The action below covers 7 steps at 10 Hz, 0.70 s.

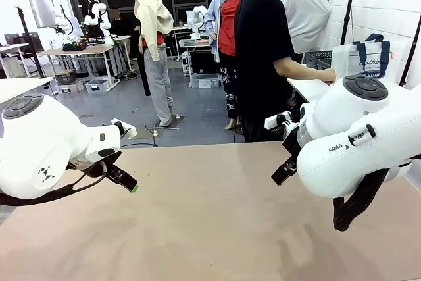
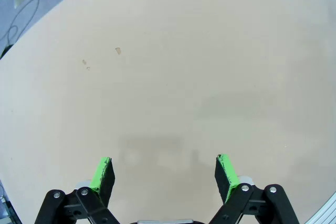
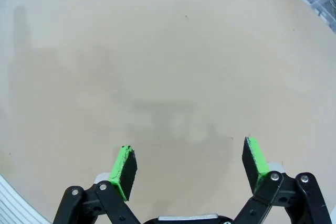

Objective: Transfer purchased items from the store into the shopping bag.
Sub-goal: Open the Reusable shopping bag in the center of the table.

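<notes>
1. Left wrist view: my left gripper point(image 2: 164, 163) hangs over the bare tan table point(image 2: 168, 66) with its green pads point(image 2: 103, 171) spread wide, holding nothing.
2. My right gripper point(image 3: 189, 150) hangs the same way: jaws wide apart, nothing between them, only shadow on the tabletop below.
3. From the front, both grippers sit over the far half of the table, the left gripper point(image 1: 125, 179) and the right gripper point(image 1: 284, 169) well apart from each other.
4. Past the far edge, at the right, a person in a black shirt reaches a hand point(image 1: 329, 78) along a white surface point(image 1: 306, 89) towards the shopping bag point(image 1: 365, 57).
5. The bag stands upright there, well beyond my right gripper. I judge it light, soft and slippery, and its clear walls would buckle under a pinch. The navy strap handles point(image 1: 376, 39) look like the safest place to grip.
6. The dark grey lattice basket point(image 1: 318, 58) sits just beside the bag, partly hidden by the person's arm. It looks stiff, so its rim should take a firm pinch. I cannot tell what is inside it.
</notes>
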Each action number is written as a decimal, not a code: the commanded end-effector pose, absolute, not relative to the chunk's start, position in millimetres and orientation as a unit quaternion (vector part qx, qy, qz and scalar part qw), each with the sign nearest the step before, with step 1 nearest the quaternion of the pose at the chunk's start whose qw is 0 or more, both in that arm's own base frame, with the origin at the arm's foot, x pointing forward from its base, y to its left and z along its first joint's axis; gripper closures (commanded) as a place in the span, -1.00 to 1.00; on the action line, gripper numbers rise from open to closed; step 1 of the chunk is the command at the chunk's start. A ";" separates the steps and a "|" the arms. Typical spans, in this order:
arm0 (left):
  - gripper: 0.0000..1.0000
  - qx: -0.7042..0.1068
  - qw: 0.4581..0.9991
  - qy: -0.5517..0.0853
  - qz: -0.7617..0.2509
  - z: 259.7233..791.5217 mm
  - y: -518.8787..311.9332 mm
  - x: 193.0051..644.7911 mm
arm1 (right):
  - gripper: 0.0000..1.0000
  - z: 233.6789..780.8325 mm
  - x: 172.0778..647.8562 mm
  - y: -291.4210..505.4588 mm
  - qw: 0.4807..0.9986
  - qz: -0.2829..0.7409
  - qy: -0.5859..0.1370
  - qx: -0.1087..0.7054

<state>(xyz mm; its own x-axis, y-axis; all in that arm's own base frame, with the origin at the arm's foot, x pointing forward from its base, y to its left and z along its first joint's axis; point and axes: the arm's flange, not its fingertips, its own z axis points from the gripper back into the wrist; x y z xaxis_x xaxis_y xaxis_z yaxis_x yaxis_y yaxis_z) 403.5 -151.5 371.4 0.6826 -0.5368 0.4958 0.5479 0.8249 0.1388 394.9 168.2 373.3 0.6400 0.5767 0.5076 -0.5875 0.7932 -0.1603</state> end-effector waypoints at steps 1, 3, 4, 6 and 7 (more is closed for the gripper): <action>-1.00 -0.010 0.917 -0.267 -0.295 371.4 -150.8 403.7 | -1.00 373.3 394.9 168.1 0.906 0.321 -0.277 0.010; -1.00 -0.010 0.917 -0.267 -0.295 371.4 -150.8 403.7 | -1.00 373.3 394.9 168.1 0.906 0.321 -0.277 0.010; -1.00 -0.010 0.917 -0.267 -0.295 371.4 -150.8 403.7 | -1.00 373.3 394.9 168.1 0.906 0.321 -0.277 0.010; -1.00 -0.010 0.917 -0.267 -0.295 371.4 -150.8 403.7 | -1.00 373.3 394.9 168.1 0.906 0.321 -0.277 0.010; -1.00 -0.010 0.917 -0.267 -0.295 371.4 -150.8 403.7 | -1.00 373.3 394.9 168.1 0.906 0.321 -0.277 0.010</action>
